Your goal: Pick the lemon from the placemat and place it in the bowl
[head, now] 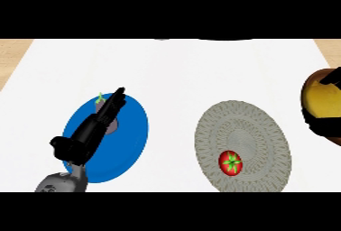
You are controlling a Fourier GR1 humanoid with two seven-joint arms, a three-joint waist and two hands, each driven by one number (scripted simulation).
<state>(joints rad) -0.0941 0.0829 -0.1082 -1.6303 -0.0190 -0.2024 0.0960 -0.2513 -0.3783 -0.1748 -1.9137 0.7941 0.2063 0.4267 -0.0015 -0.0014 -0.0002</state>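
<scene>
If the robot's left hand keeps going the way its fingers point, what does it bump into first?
Probably nothing: past the left hand and the blue plate the white counter looks free, though height is unclear.

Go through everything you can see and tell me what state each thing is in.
left hand: open, fingers straight, over the blue plate
blue plate: flat on the counter, partly hidden
grey placemat: flat on the counter
red fruit: resting on the placemat, untouched
right hand: barely showing, fingers unclear
yellow thing: at the right edge, cut off
</scene>
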